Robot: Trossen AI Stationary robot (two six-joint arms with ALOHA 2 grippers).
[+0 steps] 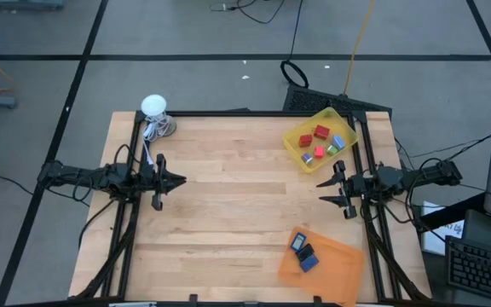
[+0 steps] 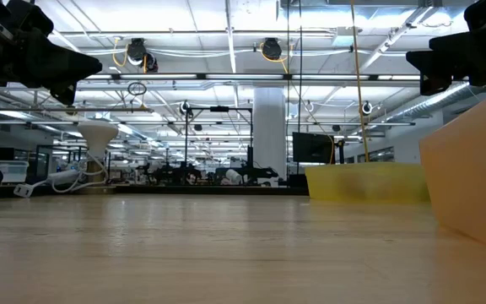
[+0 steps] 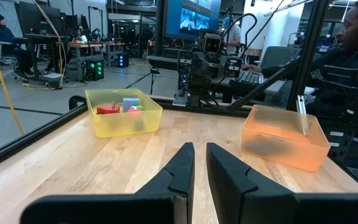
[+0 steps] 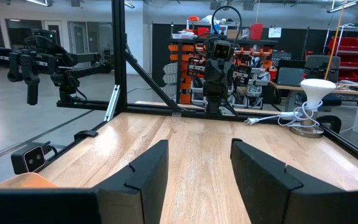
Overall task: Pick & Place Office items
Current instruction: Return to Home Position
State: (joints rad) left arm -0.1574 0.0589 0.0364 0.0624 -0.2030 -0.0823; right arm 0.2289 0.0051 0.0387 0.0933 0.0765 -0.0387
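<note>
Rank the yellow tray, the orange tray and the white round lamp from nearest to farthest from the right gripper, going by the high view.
1. Yellow tray: right next to the right gripper, at the table's upper right in the picture.
2. Orange tray: lower right, somewhat farther off.
3. White round lamp: upper left corner, across the table.
</note>
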